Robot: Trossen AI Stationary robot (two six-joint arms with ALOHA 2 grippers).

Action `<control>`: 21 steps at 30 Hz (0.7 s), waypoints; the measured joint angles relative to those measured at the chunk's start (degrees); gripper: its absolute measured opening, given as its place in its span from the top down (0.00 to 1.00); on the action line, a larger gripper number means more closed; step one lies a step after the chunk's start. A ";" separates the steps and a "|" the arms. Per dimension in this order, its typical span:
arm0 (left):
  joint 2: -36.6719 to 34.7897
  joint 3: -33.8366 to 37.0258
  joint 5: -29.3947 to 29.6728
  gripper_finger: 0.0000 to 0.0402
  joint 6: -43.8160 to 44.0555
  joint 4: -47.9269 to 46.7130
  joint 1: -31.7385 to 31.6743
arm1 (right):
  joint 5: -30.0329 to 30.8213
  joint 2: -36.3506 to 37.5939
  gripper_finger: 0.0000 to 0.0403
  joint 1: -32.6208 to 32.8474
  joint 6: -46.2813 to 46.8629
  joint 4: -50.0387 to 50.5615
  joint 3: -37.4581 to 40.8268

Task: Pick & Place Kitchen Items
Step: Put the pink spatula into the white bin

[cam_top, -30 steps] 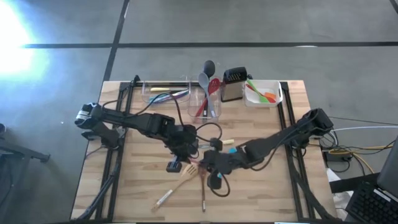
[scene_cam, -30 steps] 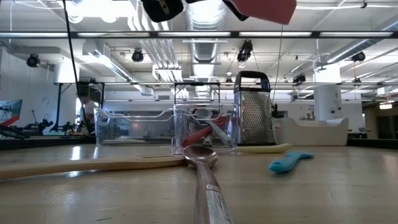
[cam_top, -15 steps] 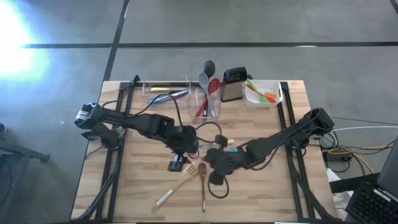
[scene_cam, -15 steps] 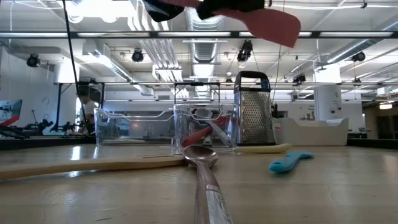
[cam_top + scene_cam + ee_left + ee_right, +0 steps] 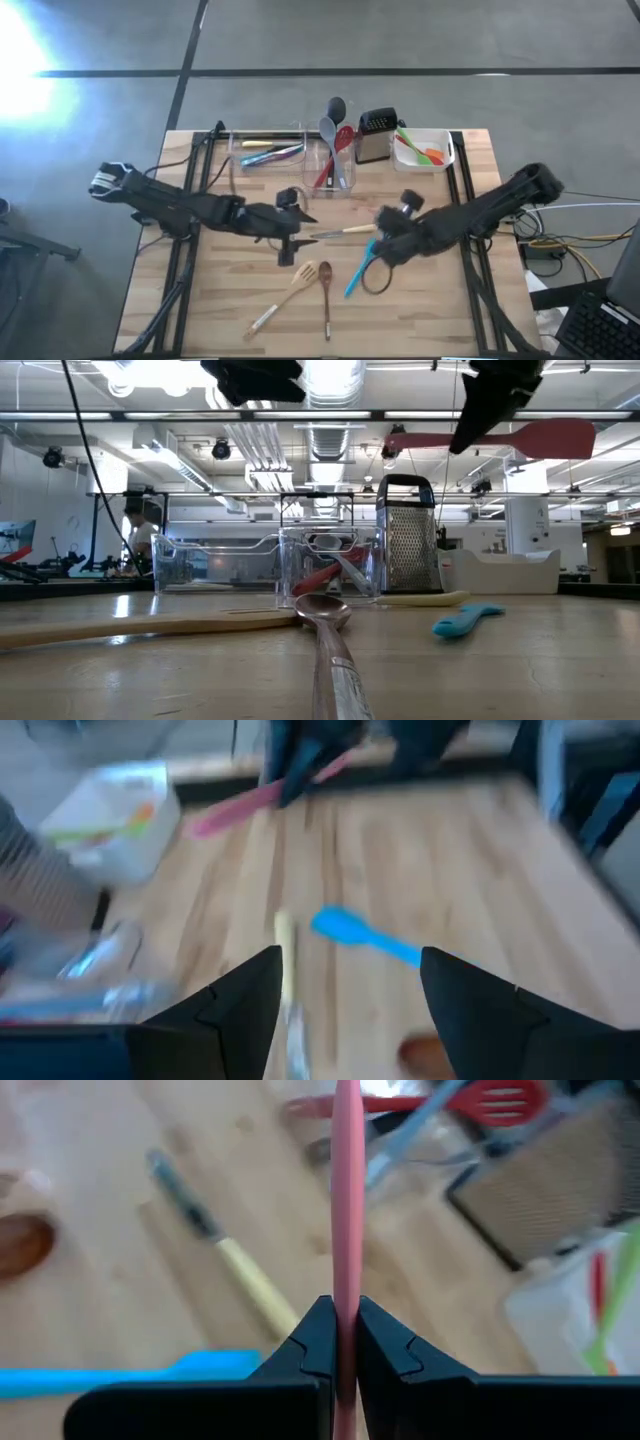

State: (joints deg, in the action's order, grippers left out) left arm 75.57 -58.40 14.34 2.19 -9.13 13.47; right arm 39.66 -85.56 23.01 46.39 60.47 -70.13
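Plenty is hard to read here. The left wrist view is smeared, so the yellow-handled knife [image 5: 286, 935] is only a pale streak. In the low view the left tool [image 5: 255, 375] is cut off by the top edge. From above, the pink spatula [image 5: 540, 438] can't be picked out under the right arm.

The spatula is a flat paddle blade on a slim handle. The right wrist view shows it edge-on as a thin pink line, and the right tool [image 5: 345, 1330] has its dark fingers pressed flat on both sides of it. It's up in the air, well clear of the desk [image 5: 220, 310]. The left tool [image 5: 297, 234] has its fingers spread wide with nothing between them.

A soft-looking blue spatula [image 5: 358, 272] lies on the planks just beside the right tool. The knife lies near it, between the two tools. Nearer the front are a glossy brown spoon [image 5: 325, 610] and a pale wooden spatula [image 5: 150, 625], with their heads close together. At the back are the perforated steel grater [image 5: 407, 545], a clear tub [image 5: 335, 165] of upright utensils and a white tub [image 5: 445, 150].

Half a second ago both tools were bunched together at mid-desk around the spatula. Now the left tool has let go but stayed near mid-desk. The right tool has swung the spatula away, and the blue spatula is uncovered.
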 joint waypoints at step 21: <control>-3.39 29.64 0.10 0.39 -2.05 56.67 -0.04 | 5.95 41.64 0.97 -29.62 -21.79 -27.62 28.16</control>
State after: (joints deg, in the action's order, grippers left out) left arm 72.18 -28.76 14.44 0.14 47.55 13.43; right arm 45.61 -43.93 -6.61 24.60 32.85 -41.97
